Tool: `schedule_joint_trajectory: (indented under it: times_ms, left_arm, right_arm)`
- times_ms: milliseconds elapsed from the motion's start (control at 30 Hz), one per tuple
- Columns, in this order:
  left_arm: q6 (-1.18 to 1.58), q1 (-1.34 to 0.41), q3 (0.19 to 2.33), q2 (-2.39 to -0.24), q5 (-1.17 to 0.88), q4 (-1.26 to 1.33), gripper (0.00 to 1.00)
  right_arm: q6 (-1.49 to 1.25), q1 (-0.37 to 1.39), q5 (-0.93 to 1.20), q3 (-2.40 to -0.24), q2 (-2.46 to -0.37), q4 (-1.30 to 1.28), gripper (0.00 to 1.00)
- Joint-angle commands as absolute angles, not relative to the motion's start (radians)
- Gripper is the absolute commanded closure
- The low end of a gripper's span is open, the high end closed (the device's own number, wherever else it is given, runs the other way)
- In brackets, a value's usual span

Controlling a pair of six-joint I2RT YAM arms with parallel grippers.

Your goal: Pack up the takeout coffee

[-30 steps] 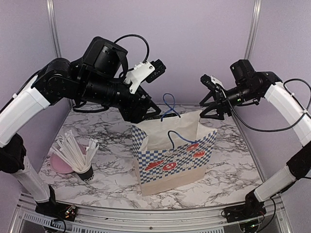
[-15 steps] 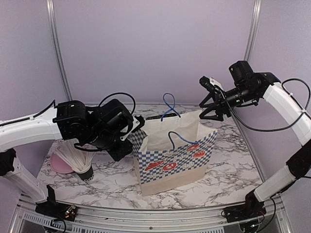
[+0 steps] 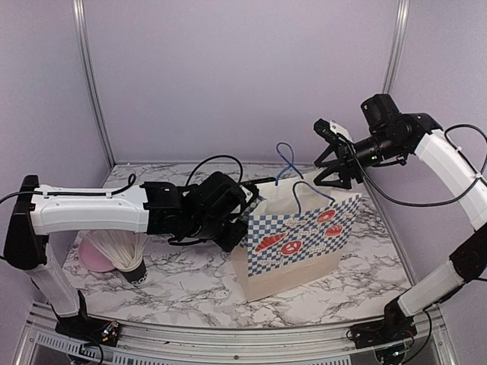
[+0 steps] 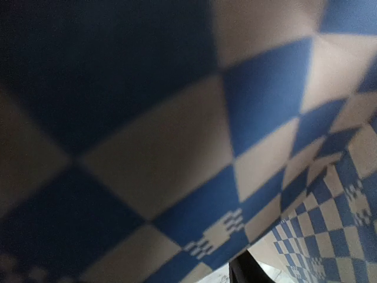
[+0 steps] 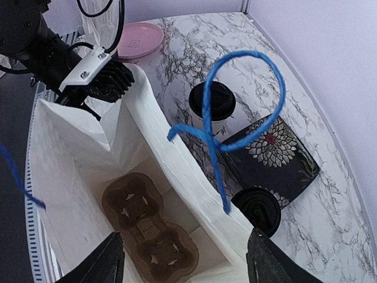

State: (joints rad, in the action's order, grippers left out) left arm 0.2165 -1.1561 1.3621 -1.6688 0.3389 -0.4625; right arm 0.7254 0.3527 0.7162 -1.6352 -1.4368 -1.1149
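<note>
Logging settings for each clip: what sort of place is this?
Probably a robot test cell dressed as a café counter: plain walls on metal posts, a marble-print table, a takeout bag with a lidded cup beside it.

The left arm point(image 3: 91, 211) lies low, stretched out level toward the middle of the table. The left hand point(image 3: 234, 232) is too dark to show how its fingers stand. The right arm point(image 3: 450, 163) is raised and bent at the elbow. The right hand point(image 3: 332, 176) points left and slants down, its fingers point(image 5: 109, 262) spread wide and gripping nothing.
</note>
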Motion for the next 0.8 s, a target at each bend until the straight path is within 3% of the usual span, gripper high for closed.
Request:
schedule_joint_trajectory:
  times_ms: [0,267,433,500,567,767]
  left_arm:
    - [0.164,-1.152,1.486,-1.784,0.282,-0.349,0.58]
    - [0.094,-1.143,1.655,-1.908,0.31,-0.405,0.51]
    - [0.075,-1.143,1.638,-1.786,0.323,-0.507,0.36]
    - [0.066,-1.143,1.602,-1.719,0.323,-0.533,0.23]
    - [0.057,-1.142,1.582,-1.671,0.345,-0.566,0.16]
    - [0.115,-1.03,1.624,-1.672,0.43,-0.678,0.13]
  right_arm:
    - [0.723,0.344,0.672,-1.65,-1.392,-1.102,0.31]
    - [0.715,0.342,0.637,-1.641,-1.361,-1.088,0.31]
    - [0.709,0.341,0.633,-1.637,-1.337,-1.069,0.31]
    - [0.704,0.341,0.64,-1.631,-1.332,-1.056,0.3]
    - [0.699,0.34,0.647,-1.626,-1.334,-1.044,0.3]
    - [0.691,0.341,0.679,-1.633,-1.35,-1.034,0.3]
